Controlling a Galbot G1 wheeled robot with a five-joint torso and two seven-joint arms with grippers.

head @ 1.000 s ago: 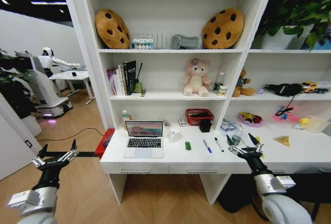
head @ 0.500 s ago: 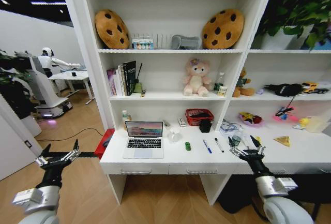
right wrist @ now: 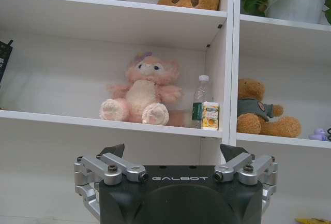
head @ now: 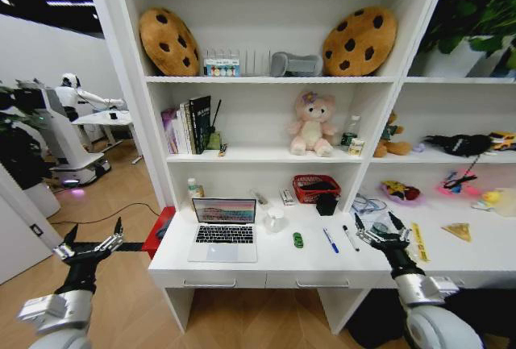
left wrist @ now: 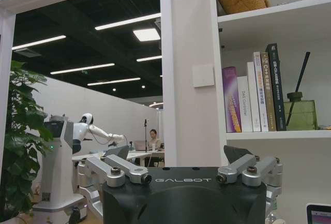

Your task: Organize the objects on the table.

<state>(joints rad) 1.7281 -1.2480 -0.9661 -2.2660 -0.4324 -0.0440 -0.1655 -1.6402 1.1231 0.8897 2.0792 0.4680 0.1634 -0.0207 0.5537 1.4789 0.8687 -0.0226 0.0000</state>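
The laptop sits open near the left end of the counter. The little green thing lies in the middle. The blue pen and the black pen lie side by side, a bit to its right.

The left gripper hangs off the left end of the counter, over the floor. Its fingers are spread apart and hold nothing. The right gripper is up by the front edge, near the black pen. Its fingers are spread apart too, with nothing in them.

Nothing is picked up yet. The pens are thin and round. If the right gripper bumps one, it could roll off the front edge. The white cup beside the laptop could tip if an arm brushes it.
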